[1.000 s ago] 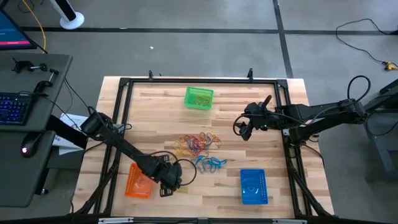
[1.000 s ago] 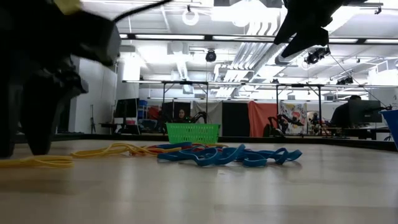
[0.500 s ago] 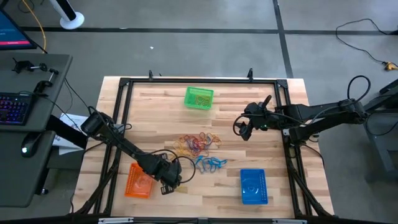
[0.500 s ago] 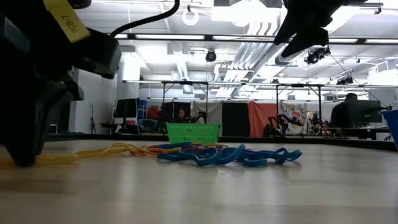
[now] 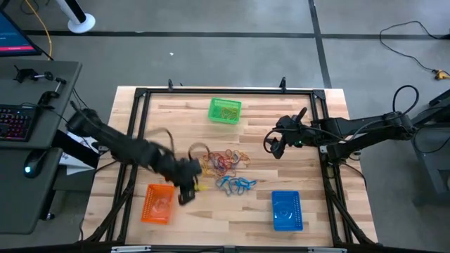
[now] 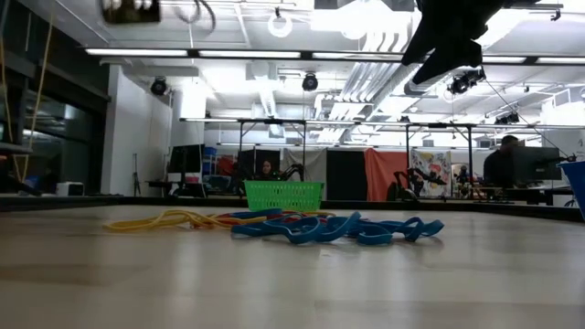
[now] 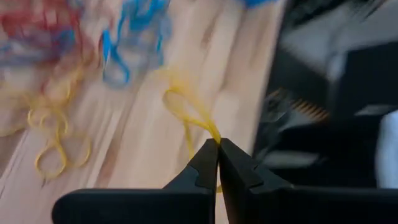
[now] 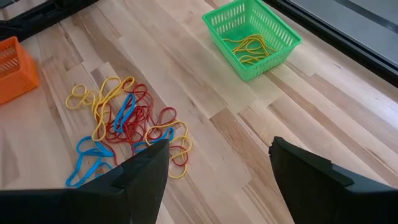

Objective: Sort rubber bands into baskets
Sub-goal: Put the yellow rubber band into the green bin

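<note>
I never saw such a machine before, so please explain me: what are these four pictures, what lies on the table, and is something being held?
Two dark robot arms work at a wooden table. One camera looks down from above, one sits at table height, and one rides on each wrist. In the middle lies a pile of rubber bands. Around it stand a green basket with yellow bands inside, an orange basket and a blue basket. The left gripper has its fingers shut on a yellow band. The right gripper waits open above the table.
</note>
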